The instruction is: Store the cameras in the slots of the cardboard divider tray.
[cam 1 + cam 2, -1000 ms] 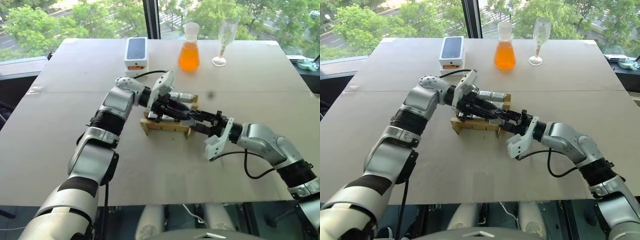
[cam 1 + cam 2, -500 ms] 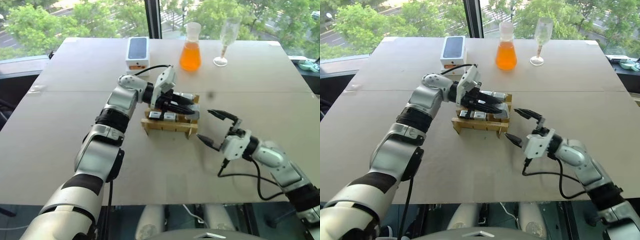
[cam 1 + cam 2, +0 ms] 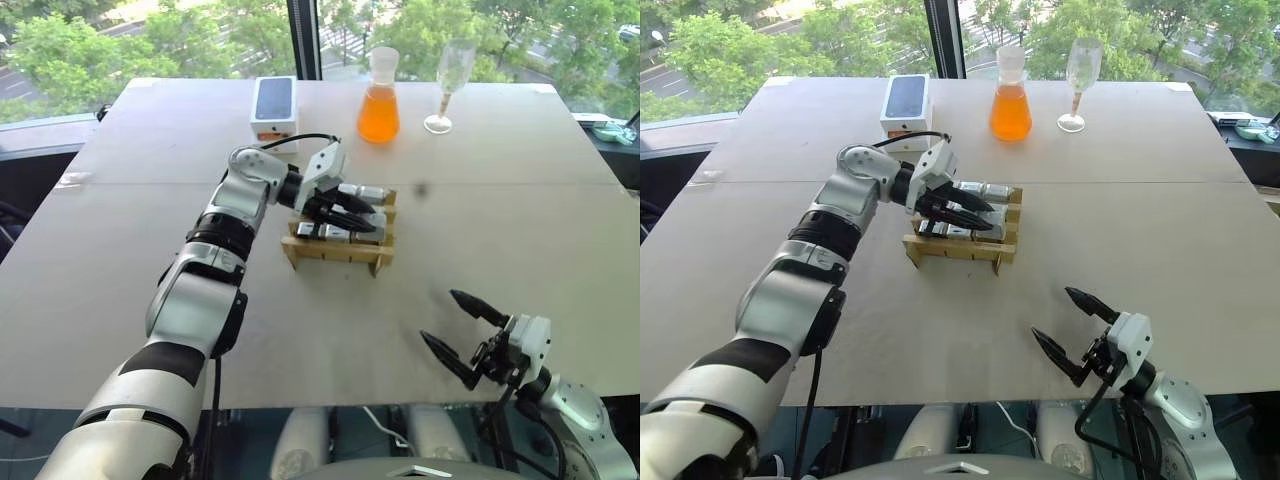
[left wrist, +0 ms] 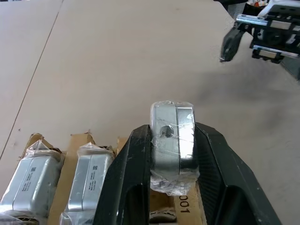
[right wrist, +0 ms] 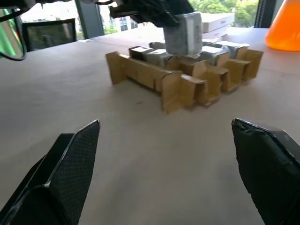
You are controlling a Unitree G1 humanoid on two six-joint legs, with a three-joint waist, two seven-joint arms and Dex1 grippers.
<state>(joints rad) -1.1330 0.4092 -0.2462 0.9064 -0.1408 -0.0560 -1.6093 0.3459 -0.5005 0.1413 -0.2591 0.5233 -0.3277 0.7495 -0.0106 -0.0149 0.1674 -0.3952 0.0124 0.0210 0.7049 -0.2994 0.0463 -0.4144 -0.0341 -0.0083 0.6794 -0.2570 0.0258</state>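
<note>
Resting on the desk (image 3: 150, 250): cardboard divider tray (image 3: 338, 252) mid-desk; phone box (image 3: 273, 108), orange flask (image 3: 379, 98), glass (image 3: 447, 85) lining the far edge.

Cardboard divider tray (image 3: 335, 252): tan rack of upright strips forming parallel rows of slots, lying flat on the table.

Cameras, seated (image 4: 33, 176): small silver-grey blocks in clear film wrap, standing in the tray's slots side by side; some show a black face; exact count unclear.

Camera, held (image 4: 172, 140): same silver-grey, film-wrapped block, pinched between the two black fingers of the left gripper (image 4: 172, 185), upright, just above the tray's slots.
</note>
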